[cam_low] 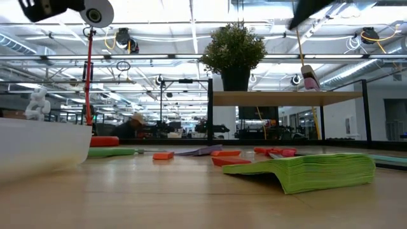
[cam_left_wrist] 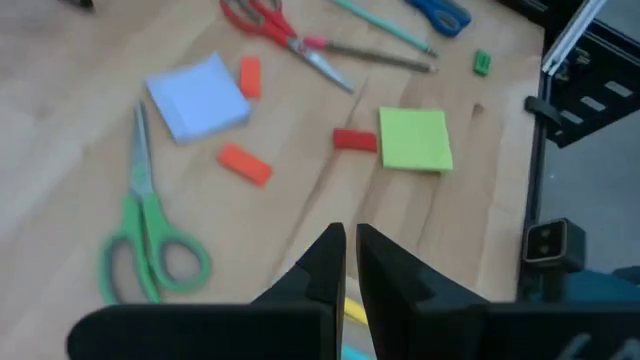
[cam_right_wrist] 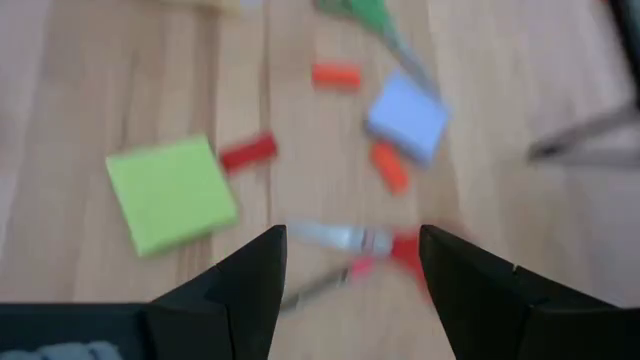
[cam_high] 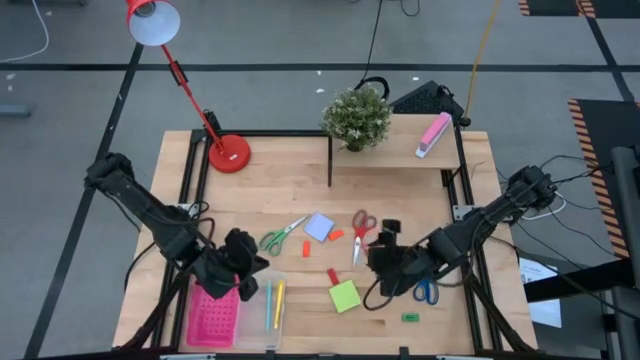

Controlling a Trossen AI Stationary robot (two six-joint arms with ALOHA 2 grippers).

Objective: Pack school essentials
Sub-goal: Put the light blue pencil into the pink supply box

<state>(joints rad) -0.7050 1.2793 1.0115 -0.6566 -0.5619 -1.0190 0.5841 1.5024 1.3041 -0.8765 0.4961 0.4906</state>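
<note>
Stationery lies spread over the wooden table: green scissors (cam_high: 282,236), a pale-blue note pad (cam_high: 319,227), red scissors (cam_high: 360,232), a green note pad (cam_high: 345,296), blue scissors (cam_high: 427,291), and small red (cam_high: 332,275), orange (cam_high: 306,248) and green (cam_high: 410,317) blocks. My left gripper (cam_high: 245,262) is shut and hangs over a clear box (cam_high: 263,328) with thin pens (cam_high: 278,303) in it. My right gripper (cam_right_wrist: 350,255) is open well above the red scissors (cam_right_wrist: 400,245).
A pink perforated tray (cam_high: 213,318) lies beside the clear box at the near left. At the back stand a red desk lamp (cam_high: 229,153) and a shelf (cam_high: 395,150) with a potted plant (cam_high: 356,118) and a pink-and-white block (cam_high: 434,134).
</note>
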